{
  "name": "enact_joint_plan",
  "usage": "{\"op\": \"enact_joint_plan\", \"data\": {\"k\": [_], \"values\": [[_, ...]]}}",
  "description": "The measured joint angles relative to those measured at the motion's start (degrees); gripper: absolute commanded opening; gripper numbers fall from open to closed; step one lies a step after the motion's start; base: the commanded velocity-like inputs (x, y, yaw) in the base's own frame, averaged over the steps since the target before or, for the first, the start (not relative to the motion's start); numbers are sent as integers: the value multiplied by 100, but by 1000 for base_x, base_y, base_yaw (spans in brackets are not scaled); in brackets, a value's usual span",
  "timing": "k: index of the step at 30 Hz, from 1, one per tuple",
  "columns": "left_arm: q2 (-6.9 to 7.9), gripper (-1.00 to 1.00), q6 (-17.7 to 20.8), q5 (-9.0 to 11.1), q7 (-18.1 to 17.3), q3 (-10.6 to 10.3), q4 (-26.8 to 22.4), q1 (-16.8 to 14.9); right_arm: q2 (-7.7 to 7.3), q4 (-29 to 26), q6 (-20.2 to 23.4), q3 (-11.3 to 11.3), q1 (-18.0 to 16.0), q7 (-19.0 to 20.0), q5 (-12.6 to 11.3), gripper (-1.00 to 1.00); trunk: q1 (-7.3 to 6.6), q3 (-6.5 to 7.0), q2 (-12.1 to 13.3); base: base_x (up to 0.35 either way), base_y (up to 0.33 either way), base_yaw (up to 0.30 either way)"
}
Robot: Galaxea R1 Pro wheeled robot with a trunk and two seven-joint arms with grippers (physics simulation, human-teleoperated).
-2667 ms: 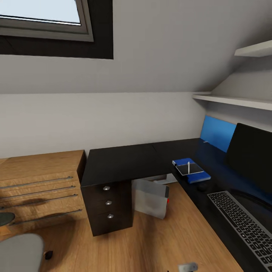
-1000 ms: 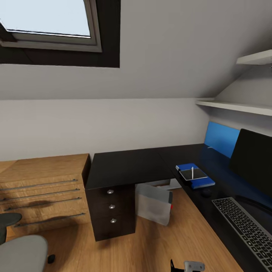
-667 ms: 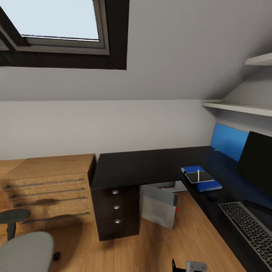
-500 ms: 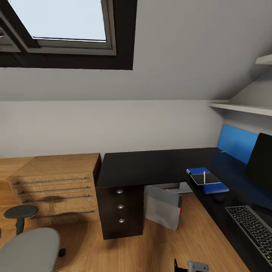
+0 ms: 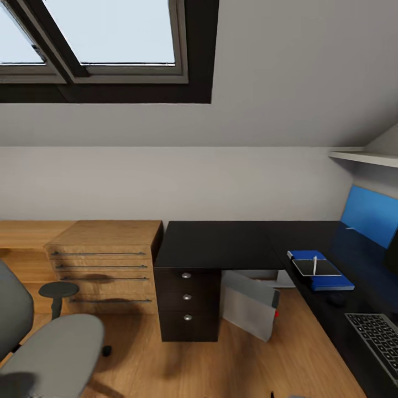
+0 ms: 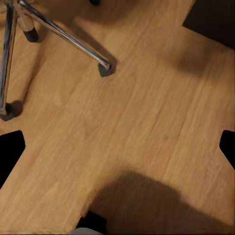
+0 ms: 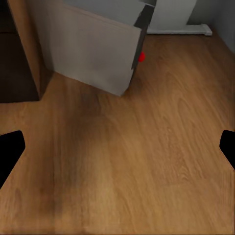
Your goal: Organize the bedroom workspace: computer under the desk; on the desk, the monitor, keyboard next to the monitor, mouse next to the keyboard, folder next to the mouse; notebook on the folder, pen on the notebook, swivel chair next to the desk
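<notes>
Desk point(image 5: 221, 246): black, L-shaped, right of centre; three knobbed drawers beneath its left end.
Folder point(image 5: 327, 281): blue, flat on the desk's right wing.
Notebook point(image 5: 316, 267): lying on the folder.
Pen point(image 5: 314, 265): white, resting on the notebook.
Mouse point(image 5: 335, 299): dark, on the desk, between folder and keyboard.
Keyboard point(image 5: 375, 336): on the desk, near right corner, partly cut off.
Monitor point(image 5: 393, 251): black sliver at right edge.
Computer point(image 5: 250, 304): grey tower on the floor under the desk, tilted.
Swivel chair point(image 5: 47, 345): grey seat, near left, well apart from the desk.
Drawer chest point(image 5: 105, 265): light wood, just left of the desk.
Left gripper point(image 6: 117, 149): fingers spread wide, empty, over wood floor point(image 6: 147, 127).
Right gripper point(image 7: 117, 149): fingers spread wide, empty, facing the computer.
</notes>
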Motion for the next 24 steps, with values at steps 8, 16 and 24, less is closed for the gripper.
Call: {"op": "enact_joint_plan", "data": {"k": [8,16,24], "values": [[-1,100,2,-1,0,-5,10,0,78,-9,1,8,10,29,-12,100,0,0,0,-133,-266,92],[3,100,1,-3,-18,-21,15,1,178,0,-10,-2,27,44,7,100,-1,0,-1,-60,-125,246],[22,100,-3,-13,-108,-49,15,1,105,-3,-56,-1,281,51,31,100,-1,0,-1,-7,-15,227]]}}
